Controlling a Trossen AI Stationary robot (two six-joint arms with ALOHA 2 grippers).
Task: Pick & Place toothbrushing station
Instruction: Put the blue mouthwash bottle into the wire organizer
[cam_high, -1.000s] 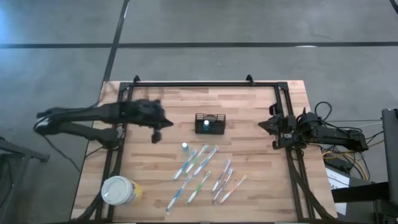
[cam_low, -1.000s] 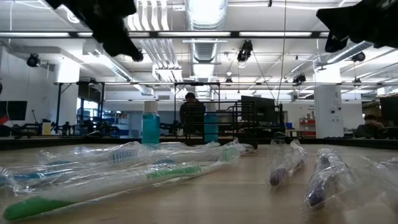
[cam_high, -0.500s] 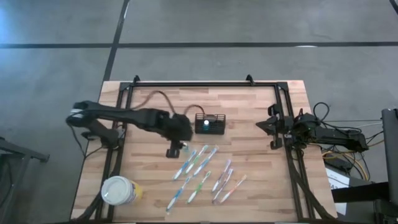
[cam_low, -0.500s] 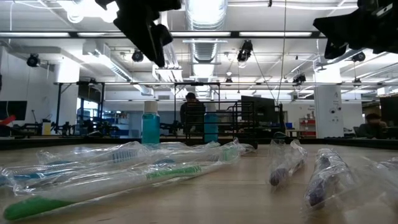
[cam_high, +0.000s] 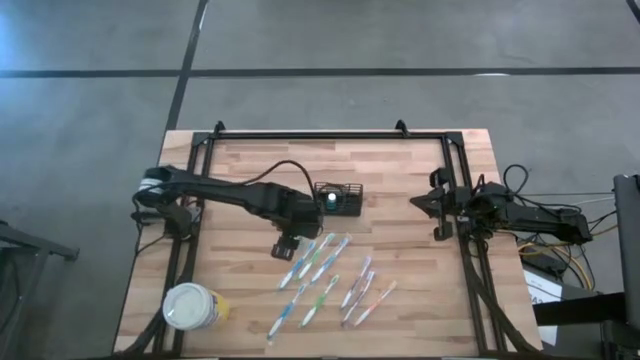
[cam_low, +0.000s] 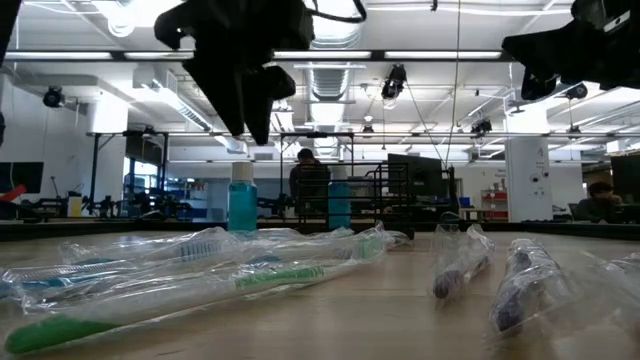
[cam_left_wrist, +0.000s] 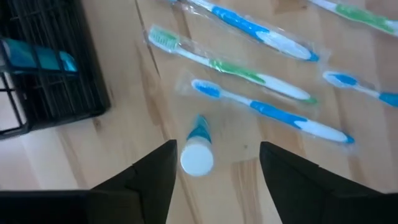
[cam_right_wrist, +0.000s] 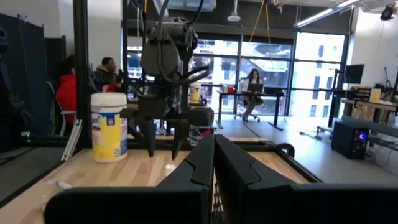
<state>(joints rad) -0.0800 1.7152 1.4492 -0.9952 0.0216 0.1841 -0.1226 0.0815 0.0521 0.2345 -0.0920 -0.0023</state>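
Observation:
The black slotted caddy (cam_high: 346, 204) (cam_left_wrist: 43, 81) stands on the wooden table, a little beyond its middle, with a teal item inside. Just near-left of it a small blue tube with a white cap (cam_left_wrist: 198, 152) (cam_low: 241, 205) stands upright on its base. My left gripper (cam_high: 293, 240) (cam_left_wrist: 214, 158) (cam_low: 250, 135) hovers above the tube, open and pointing steeply down, one finger to each side of the cap and clear of it. My right gripper (cam_high: 418, 203) (cam_right_wrist: 213, 158) is shut, holds nothing, and waits at the table's right side.
Several wrapped toothbrushes (cam_high: 325, 275) (cam_left_wrist: 249, 71) (cam_low: 200, 290) lie scattered on the near half of the table, right beside the tube. A round yellow tub with a white lid (cam_high: 190, 305) (cam_right_wrist: 109, 124) stands at the near left corner. A black frame rail (cam_high: 320, 135) borders the table.
My left gripper has swung from the table's far left toward the middle and the near edge, tipped from a slant to steeply downward, and opened. It now hangs over the blue tube. Nothing on the table has moved.

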